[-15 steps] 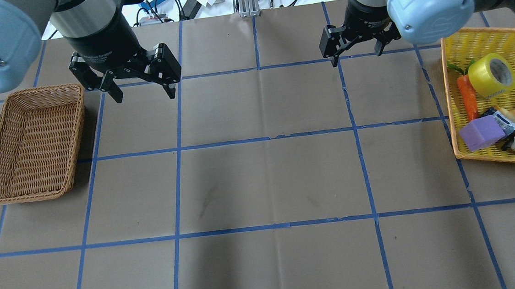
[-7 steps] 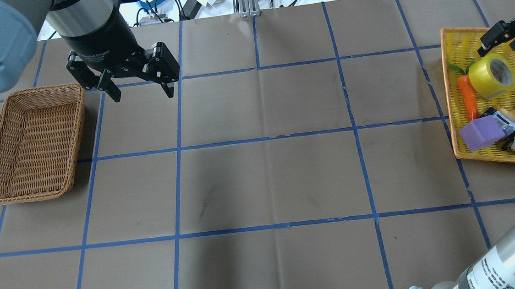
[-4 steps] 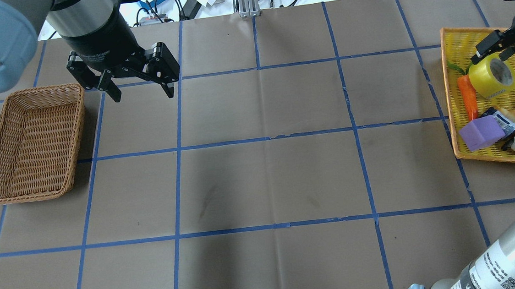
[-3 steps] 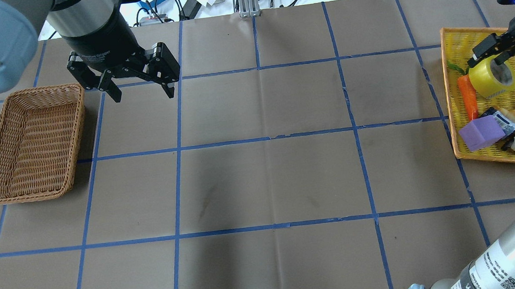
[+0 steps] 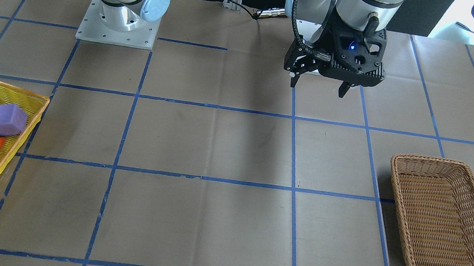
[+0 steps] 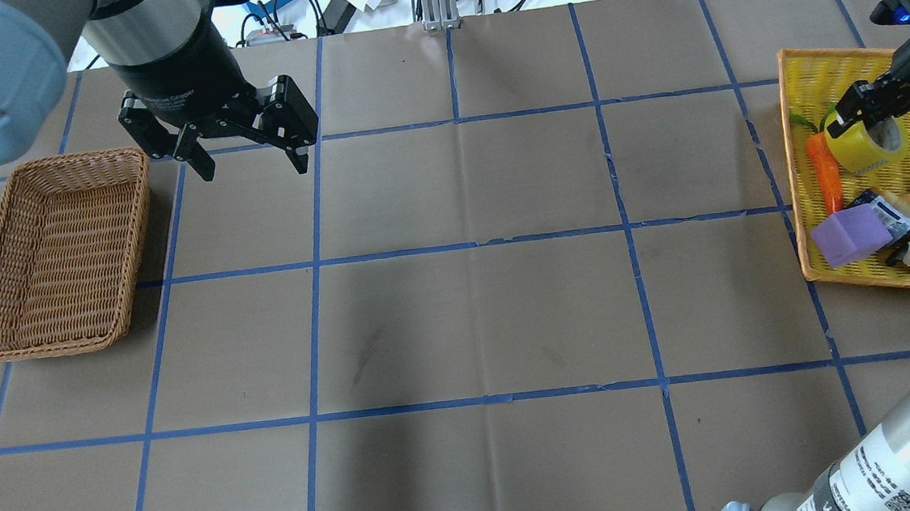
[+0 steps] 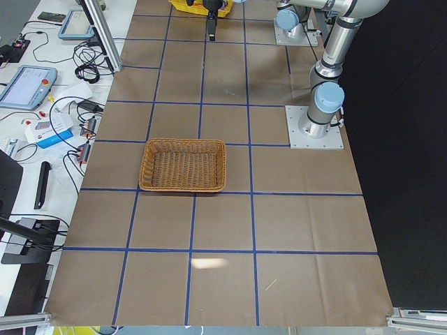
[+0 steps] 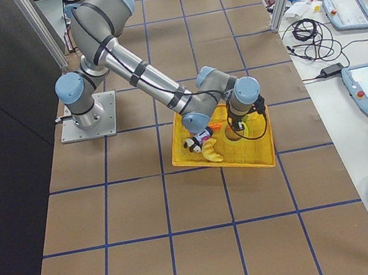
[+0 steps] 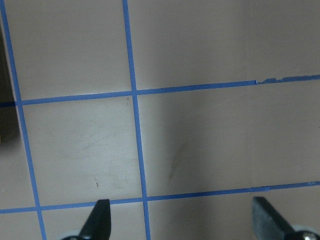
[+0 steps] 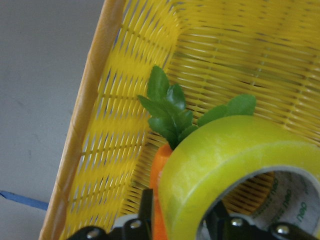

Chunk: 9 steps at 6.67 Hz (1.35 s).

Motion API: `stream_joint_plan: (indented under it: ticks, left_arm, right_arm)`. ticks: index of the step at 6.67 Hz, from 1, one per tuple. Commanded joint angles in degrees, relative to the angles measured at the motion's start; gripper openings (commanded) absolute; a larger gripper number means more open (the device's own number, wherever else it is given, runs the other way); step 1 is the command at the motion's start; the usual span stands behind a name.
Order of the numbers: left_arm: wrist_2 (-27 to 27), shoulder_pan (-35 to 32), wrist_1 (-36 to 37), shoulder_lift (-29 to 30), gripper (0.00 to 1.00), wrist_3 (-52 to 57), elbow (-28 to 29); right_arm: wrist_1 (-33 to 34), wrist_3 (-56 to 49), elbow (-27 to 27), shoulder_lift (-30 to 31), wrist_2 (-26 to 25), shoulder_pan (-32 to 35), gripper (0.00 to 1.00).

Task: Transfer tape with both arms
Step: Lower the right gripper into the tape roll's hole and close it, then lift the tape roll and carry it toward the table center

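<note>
Yellow plastic-mesh basket (image 6: 814,69) at the robot's right end of the table holds the bright yellow roll of tape with a pale inner core (image 6: 869,146). The roll leans against an orange carrot (image 6: 826,173), with a purple block (image 6: 850,236) nearby.

We note the right gripper (image 6: 855,125) down on the roll. In the wrist view one finger (image 10: 147,215) stands outside the ring and the other inside the core. The jaws sit narrowly astride the wall. A sliver of carrot shows between outer finger and tape, so we judge the grip not yet clamped.

The left gripper (image 6: 255,172) hangs above the table beside the brown wicker basket (image 6: 57,254), jaws wide, holding nothing.

Progress: nothing is transferred yet. By our reading, the steps left are clamp, lift, hand-over to the left arm, then deposit, presumably in the wicker basket.
</note>
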<state>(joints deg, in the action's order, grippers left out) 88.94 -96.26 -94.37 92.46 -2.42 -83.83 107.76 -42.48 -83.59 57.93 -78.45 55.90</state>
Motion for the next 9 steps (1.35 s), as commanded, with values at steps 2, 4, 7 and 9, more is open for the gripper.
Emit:
stream_joint_plan:
  ticks: [2, 4, 7, 9]
  left_arm:
    - [0.0, 0.6, 0.1, 0.0, 1.00, 0.2, -0.2]
    - [0.4, 2.8, 0.2, 0.1, 1.00, 2.6, -0.2]
    - [0.1, 5.0, 0.2, 0.6, 1.00, 3.5, -1.4]
    - [0.2, 5.4, 0.9, 1.8, 1.00, 12.7, -3.8]
  right_arm:
    - [-2.5, 0.6, 0.8, 3.2, -1.4, 0.3, 0.00]
    - [-11.3, 11.5, 0.7, 10.8, -0.7, 6.9, 0.00]
    - [-14.0, 39.7, -1.5, 17.9, -1.7, 32.9, 0.00]
    - [-8.4, 59.8, -5.5, 16.4, -3.6, 48.9, 0.02]
